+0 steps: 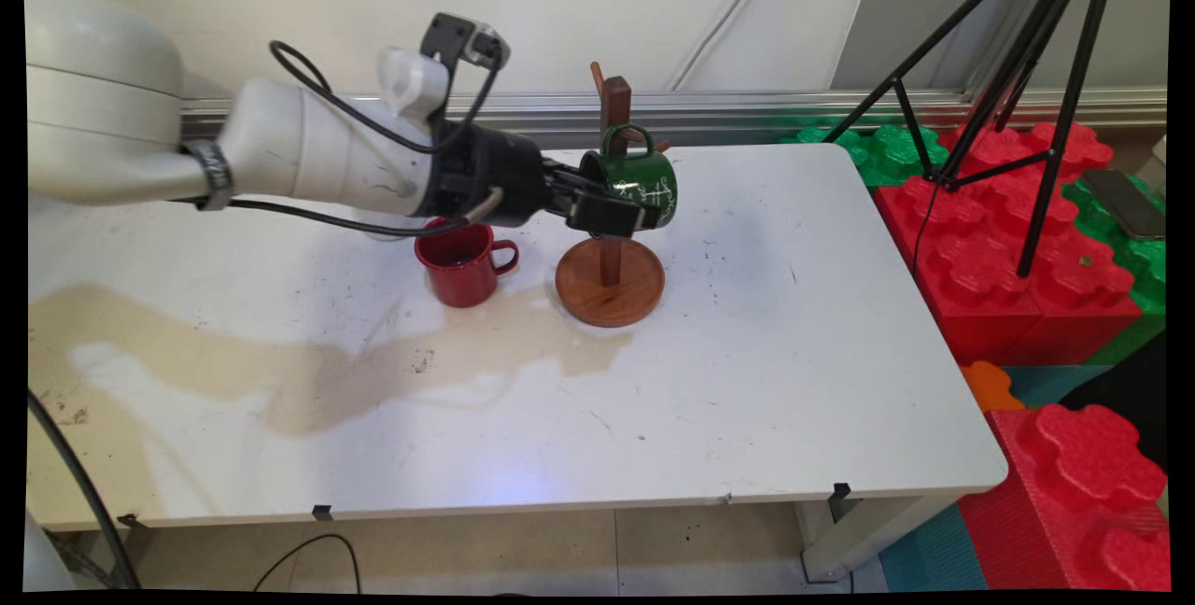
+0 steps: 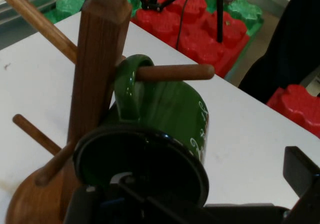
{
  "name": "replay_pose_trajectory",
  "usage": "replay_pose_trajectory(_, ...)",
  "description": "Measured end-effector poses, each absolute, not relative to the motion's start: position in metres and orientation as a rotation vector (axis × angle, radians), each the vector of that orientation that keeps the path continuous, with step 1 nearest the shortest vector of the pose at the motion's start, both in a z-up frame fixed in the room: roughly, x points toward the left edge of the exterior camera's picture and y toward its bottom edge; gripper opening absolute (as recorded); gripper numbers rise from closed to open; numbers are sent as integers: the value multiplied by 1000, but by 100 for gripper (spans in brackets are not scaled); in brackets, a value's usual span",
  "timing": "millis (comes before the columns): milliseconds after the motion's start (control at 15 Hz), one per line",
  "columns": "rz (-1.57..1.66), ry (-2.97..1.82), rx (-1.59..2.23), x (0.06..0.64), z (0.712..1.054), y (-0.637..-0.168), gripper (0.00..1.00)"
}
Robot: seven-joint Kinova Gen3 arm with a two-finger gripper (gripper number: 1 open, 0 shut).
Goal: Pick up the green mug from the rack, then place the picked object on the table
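The green mug (image 1: 638, 187) is hung on its side on the wooden mug tree (image 1: 611, 250), which stands toward the far edge of the surface (image 1: 794, 353), roughly midway along it. The mug's handle (image 2: 131, 86) is seen looped over one of the tree's pegs (image 2: 175, 72), close against the upright post (image 2: 95, 69) — the loop is upward and the body hangs below the peg, so its weight is judged to be taken by the peg. The gripper (image 1: 611, 210) is brought in level from the left side of the surface and is open at the mug's rim: in the main view one finger lies along the outside of the wall, and in the hand view the open mouth faces the camera with the linkage rising in front of it. The other pegs are bare. A red mug (image 1: 462, 261) is stood upright just beside the tree's round base (image 1: 610, 292), on its left, its handle turned toward the base; it is apart from the gripper and passed over by the arm. The arm's broad shadow is spread across the near left part of the surface.
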State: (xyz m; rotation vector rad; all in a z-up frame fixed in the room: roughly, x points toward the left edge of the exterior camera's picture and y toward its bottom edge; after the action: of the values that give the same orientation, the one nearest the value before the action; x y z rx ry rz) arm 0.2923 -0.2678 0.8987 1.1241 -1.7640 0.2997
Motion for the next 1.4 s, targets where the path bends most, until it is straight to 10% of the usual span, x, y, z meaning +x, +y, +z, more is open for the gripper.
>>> replay_pose_trajectory(467, 283, -1720, 1153, 276, 887, -278, 100)
replay_pose_trajectory(533, 282, -1716, 1156, 275, 886, -278, 0)
replay_pose_trajectory(1400, 279, -1655, 1225, 279, 890, -257, 0)
